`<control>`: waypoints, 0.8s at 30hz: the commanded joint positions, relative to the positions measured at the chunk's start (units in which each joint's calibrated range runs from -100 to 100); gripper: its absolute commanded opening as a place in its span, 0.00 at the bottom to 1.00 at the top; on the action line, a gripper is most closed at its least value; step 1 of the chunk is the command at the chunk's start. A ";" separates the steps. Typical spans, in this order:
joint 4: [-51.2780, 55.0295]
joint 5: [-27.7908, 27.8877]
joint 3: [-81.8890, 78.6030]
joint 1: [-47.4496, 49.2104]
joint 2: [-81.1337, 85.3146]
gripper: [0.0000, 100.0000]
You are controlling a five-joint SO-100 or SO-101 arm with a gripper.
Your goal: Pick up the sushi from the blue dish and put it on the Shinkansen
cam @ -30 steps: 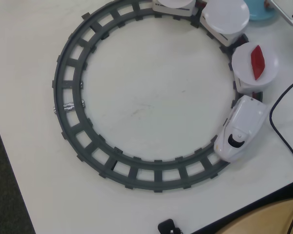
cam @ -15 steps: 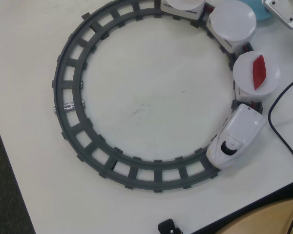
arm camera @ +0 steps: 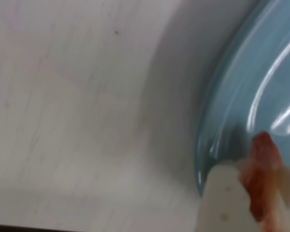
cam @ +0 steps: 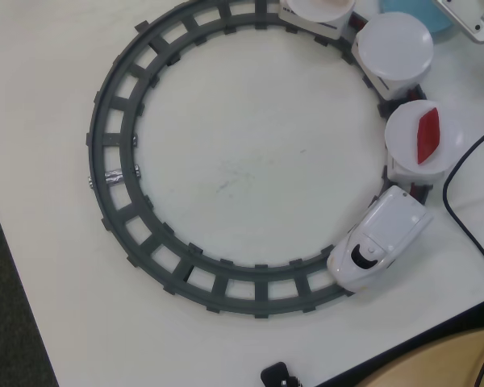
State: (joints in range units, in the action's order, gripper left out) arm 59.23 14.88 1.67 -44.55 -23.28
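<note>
In the wrist view my gripper [arm camera: 261, 186] hangs over the rim of the blue dish [arm camera: 241, 87]. A blurred reddish and beige sushi [arm camera: 262, 159] sits between its white finger [arm camera: 222, 193] and a pale shape on the right. The jaws look shut on it. The overhead view shows the white Shinkansen [cam: 377, 248] on the grey ring track [cam: 113, 173] at the lower right. It pulls plate-topped carriages: one plate [cam: 407, 141] carries a red pointed piece [cam: 427, 135], and the one behind [cam: 393, 44] is bare. The blue dish [cam: 419, 16] and a white part of the arm [cam: 468, 18] show at the top right.
A black cable [cam: 460, 201] curves down the table's right side next to the train. The table's front edge [cam: 411, 343] runs diagonally at the lower right, with a small black object [cam: 277, 376] at the bottom. A dark floor strip lies at the left.
The Shinkansen has run on along the track, its nose swinging down and to the left, with the carriages following. The white arm part at the top right barely shifted.
</note>
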 commanded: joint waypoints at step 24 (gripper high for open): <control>-2.19 -7.74 -4.36 4.32 17.90 0.02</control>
State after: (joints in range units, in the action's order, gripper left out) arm 57.48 7.35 -2.39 -42.26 -10.40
